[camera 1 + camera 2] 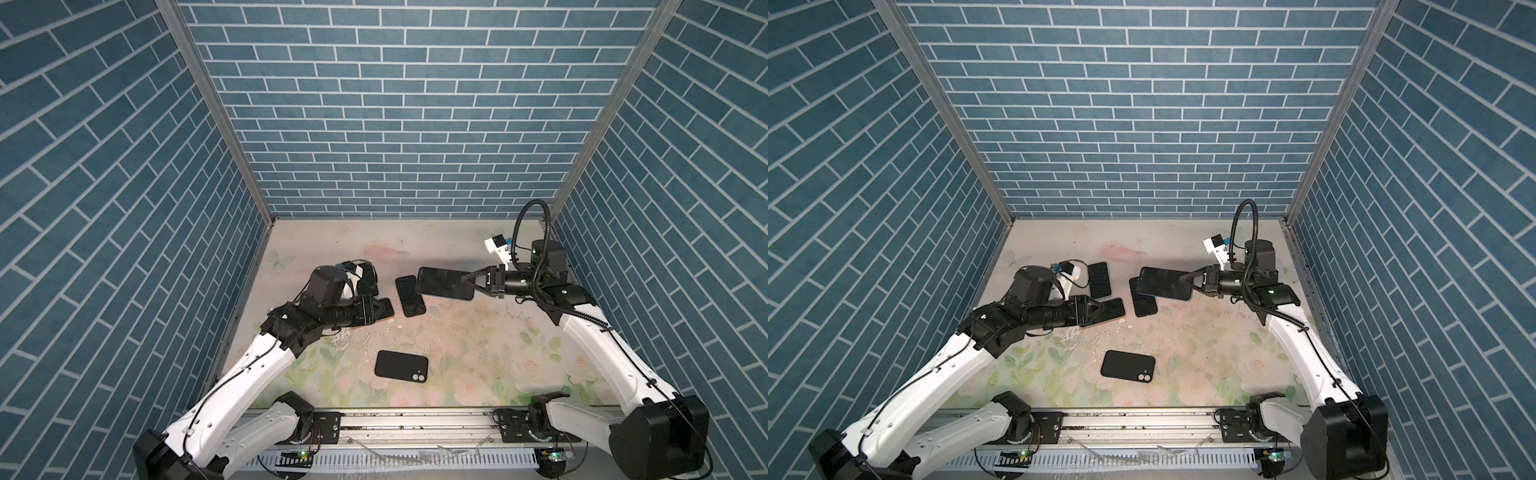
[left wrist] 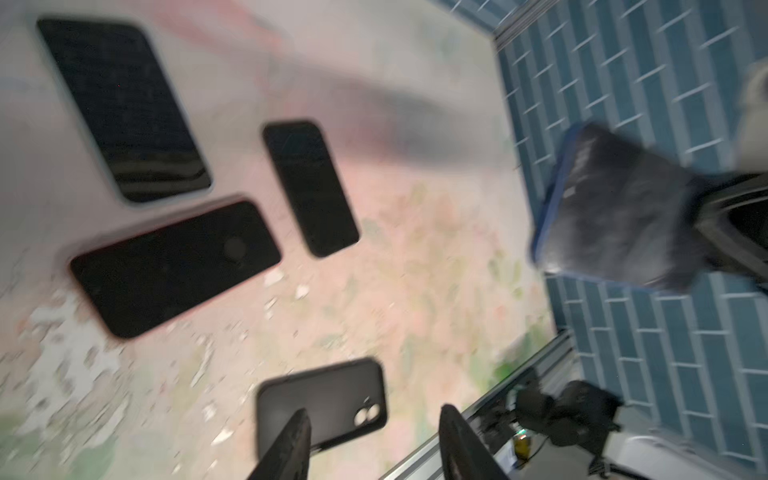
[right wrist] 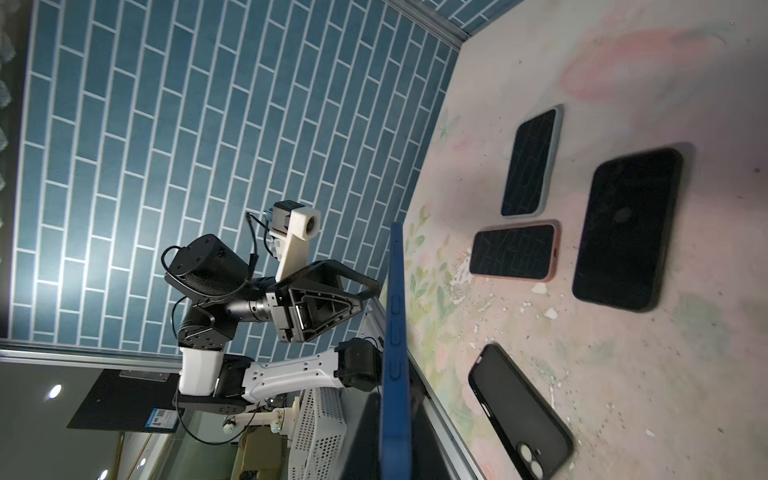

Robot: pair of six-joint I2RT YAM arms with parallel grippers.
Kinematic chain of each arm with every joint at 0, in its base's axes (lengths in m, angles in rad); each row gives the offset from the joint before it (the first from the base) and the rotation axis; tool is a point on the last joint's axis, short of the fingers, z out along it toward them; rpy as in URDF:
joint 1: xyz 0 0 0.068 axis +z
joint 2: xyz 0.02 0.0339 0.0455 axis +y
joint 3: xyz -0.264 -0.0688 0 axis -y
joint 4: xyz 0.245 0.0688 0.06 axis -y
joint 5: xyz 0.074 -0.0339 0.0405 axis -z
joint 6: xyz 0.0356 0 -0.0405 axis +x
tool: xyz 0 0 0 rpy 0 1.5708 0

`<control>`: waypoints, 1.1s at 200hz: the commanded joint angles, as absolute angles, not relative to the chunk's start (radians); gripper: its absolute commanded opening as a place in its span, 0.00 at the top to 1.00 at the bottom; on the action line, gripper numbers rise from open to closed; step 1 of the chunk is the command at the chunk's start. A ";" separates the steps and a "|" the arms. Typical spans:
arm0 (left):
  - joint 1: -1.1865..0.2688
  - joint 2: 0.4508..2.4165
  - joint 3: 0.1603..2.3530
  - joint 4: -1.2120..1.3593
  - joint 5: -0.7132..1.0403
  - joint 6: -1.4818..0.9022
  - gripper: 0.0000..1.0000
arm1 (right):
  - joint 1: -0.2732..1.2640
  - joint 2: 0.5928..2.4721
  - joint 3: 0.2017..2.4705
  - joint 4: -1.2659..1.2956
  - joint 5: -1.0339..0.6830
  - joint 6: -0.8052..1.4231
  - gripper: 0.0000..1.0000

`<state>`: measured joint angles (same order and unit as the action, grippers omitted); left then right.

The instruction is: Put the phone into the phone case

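Far right, above the table, the right gripper clamps the blue-edged phone by one short end, clear of the wall.
Three others lie flat, far left to centre: grey-edged phone, pink-edged phone, black phone. One black case, empty, camera cutout rightward, lies near centre with bare table around. The left gripper, jaws apart, holds nothing.

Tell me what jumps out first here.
The right gripper holds a blue-edged phone in the air at the back right. A black phone case lies alone near the front centre. The left gripper hangs open above a pink-edged phone at the back left.
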<state>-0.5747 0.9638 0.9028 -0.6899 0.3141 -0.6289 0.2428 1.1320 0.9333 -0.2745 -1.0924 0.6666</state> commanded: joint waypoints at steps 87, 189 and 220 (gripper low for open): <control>-0.897 1.121 0.701 -0.781 0.002 -0.755 0.46 | 0.241 1.009 0.821 -0.475 -1.035 0.509 1.00; -0.950 1.318 0.663 -0.595 -0.052 -0.789 0.50 | 0.241 1.017 0.804 -0.460 -1.046 0.502 1.00; -0.951 1.413 0.694 -0.569 -0.068 -0.821 0.57 | 0.241 1.012 0.802 -0.460 -1.045 0.503 1.00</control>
